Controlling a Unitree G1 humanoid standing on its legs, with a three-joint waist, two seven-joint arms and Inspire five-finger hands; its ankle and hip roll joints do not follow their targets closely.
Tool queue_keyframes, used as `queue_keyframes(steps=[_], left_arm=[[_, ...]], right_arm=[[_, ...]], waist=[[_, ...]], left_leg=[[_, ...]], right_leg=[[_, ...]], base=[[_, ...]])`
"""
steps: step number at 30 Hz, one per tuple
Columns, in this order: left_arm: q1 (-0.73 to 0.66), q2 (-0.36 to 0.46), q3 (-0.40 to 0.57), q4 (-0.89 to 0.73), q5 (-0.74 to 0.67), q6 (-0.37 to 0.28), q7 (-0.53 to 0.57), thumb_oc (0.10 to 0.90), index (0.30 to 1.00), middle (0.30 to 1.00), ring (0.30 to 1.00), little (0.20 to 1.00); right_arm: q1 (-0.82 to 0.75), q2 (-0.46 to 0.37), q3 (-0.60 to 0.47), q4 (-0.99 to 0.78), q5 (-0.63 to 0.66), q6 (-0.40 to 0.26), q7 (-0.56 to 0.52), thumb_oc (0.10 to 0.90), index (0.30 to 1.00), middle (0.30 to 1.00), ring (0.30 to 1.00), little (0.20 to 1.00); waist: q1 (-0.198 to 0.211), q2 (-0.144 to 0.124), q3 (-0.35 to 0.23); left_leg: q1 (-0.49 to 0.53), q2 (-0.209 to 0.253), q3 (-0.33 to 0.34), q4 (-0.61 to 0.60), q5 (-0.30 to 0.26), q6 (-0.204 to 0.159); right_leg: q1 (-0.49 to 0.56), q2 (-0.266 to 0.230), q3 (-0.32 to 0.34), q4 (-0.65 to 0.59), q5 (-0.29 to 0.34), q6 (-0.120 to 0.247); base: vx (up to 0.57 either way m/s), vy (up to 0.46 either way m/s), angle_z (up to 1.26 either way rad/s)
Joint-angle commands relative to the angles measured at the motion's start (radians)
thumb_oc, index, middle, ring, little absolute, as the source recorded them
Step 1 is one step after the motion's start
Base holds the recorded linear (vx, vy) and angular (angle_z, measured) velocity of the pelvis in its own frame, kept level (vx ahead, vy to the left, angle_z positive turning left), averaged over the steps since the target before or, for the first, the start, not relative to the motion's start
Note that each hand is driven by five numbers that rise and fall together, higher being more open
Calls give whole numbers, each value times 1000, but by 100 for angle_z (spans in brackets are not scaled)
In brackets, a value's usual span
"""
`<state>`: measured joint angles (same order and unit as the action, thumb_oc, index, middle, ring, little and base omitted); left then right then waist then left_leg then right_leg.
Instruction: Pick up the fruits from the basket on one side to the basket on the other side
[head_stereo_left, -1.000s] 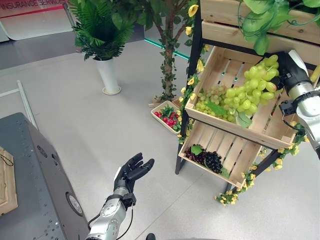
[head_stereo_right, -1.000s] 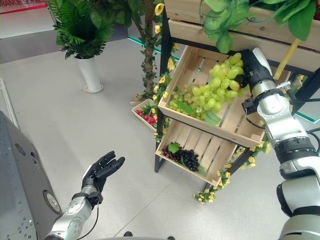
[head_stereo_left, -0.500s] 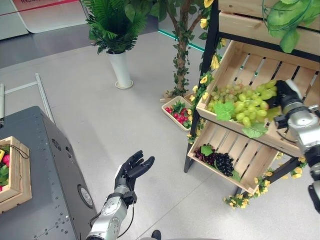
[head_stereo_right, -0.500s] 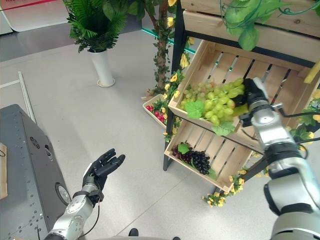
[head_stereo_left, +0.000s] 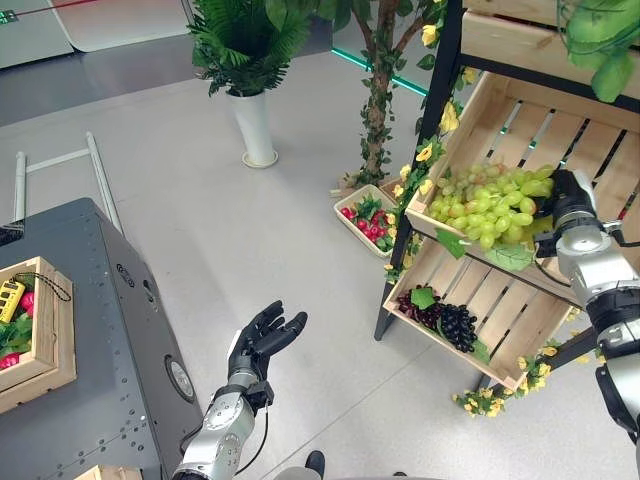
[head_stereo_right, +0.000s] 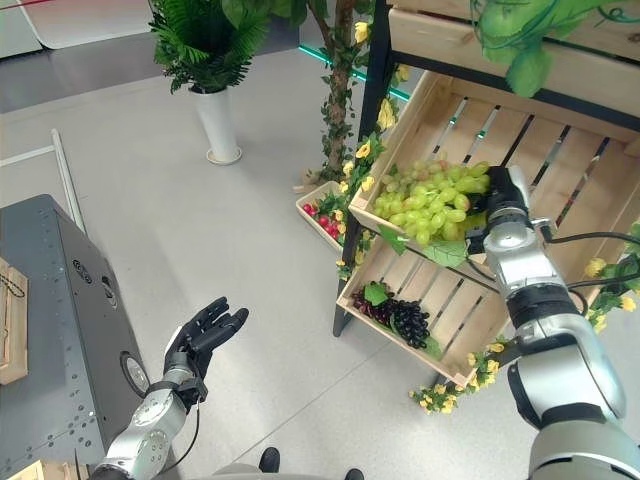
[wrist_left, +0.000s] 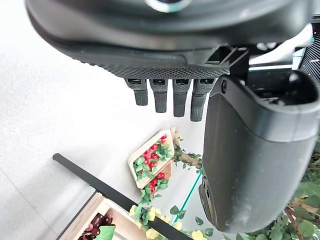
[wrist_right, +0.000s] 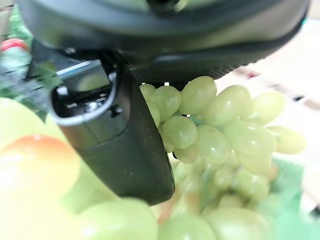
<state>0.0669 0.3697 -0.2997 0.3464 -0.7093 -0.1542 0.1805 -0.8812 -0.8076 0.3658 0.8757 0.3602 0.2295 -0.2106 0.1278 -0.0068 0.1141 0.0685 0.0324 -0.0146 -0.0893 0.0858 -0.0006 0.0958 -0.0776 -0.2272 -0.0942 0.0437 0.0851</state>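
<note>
From my station I read this as late in the transfer. My right robot hand (head_stereo_left: 560, 192) sits at the right edge of the frame, over the upper slatted crate (head_stereo_left: 590, 170) of the wooden rack, with a bunch of green grapes (head_stereo_left: 490, 205) right against it. In its wrist view the thumb (wrist_right: 117, 135) presses against the grapes (wrist_right: 215, 135), so I judge the hand is clenched on the bunch. The bunch rests in the crate, on more green grapes lying there, so I take it as being set down.

The lower crate (head_stereo_left: 500, 320) still holds a bunch of dark grapes (head_stereo_left: 445, 322), and a small tray of red fruit (head_stereo_left: 362, 215) sits on the floor by the rack's leg.

My left robot hand (head_stereo_left: 262, 338) is at lower centre-left, palm up, fingers straight and relaxed, holding nothing.

Another wooden basket (head_stereo_left: 50, 340) stands on the grey bench (head_stereo_left: 120, 400) at the far left, well apart from the rack, already with some fruit in it. Only letting go of the bunch is left, then the rest.
</note>
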Motion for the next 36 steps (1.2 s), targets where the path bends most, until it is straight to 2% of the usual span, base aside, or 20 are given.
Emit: queue_keyframes(steps=[1,10,20,24,26,27,28,29,36], left_arm=[[-79,63,-16,-45,-1,-141,-19,800,900,900,900,900],[-74,87,-15,-52,-13,-135,-9,800,900,900,900,900],[-78,103,-31,-76,-29,-130,9,800,900,900,900,900],[-82,103,-34,-74,-31,-127,-5,800,900,900,900,900],[-81,100,-34,-69,-30,-128,-10,800,900,900,900,900],[-84,99,-33,-65,-28,-129,-14,800,900,900,900,900],[-87,96,-31,-63,-24,-125,-15,800,900,900,900,900],[-87,94,-31,-62,-23,-126,-16,800,900,900,900,900],[-83,90,-14,-59,-3,-109,-31,800,900,900,900,900]], right_arm=[[-256,-139,41,41,-65,-38,-82,400,300,300,300,300],[-285,-205,47,133,-54,-2,-108,400,300,300,300,300],[-309,-273,84,138,-182,-35,-157,400,300,300,300,300],[-327,-281,124,134,-195,-49,-90,400,300,300,300,300],[-331,-279,138,130,-195,-45,-66,400,300,300,300,300],[-339,-275,153,129,-188,-27,-20,400,300,300,300,300],[-345,-271,163,135,-176,-21,16,519,479,479,479,479],[-348,-269,168,139,-169,-19,29,800,900,900,900,900],[-351,-250,181,135,-146,-38,129,800,900,900,900,900]], waist=[[20,-56,-66],[15,-59,-66],[3,-62,-69],[4,-66,-71],[4,-67,-72],[4,-68,-72],[5,-69,-73],[5,-69,-73],[9,-72,-74]], left_leg=[[63,-13,14,2,-126,9],[64,-14,16,2,-125,10],[63,-13,21,2,-127,7],[61,-13,21,2,-125,5],[62,-12,23,2,-124,5],[61,-11,24,2,-123,5],[61,-11,24,2,-124,5],[62,-11,25,2,-123,5],[63,-10,27,2,-123,4]], right_leg=[[72,-23,0,7,-29,-44],[72,-20,11,7,-28,-44],[67,-16,24,7,-30,-42],[65,-17,22,7,-29,-40],[66,-17,21,7,-29,-41],[65,-17,20,7,-28,-41],[65,-17,20,7,-28,-42],[65,-17,19,7,-28,-42],[65,-19,16,7,-28,-42]], base=[[0,0,0],[17,-2,0],[-2,1,-4],[-5,0,-1],[0,0,0],[0,0,0],[0,0,0],[0,0,0],[0,0,0]])
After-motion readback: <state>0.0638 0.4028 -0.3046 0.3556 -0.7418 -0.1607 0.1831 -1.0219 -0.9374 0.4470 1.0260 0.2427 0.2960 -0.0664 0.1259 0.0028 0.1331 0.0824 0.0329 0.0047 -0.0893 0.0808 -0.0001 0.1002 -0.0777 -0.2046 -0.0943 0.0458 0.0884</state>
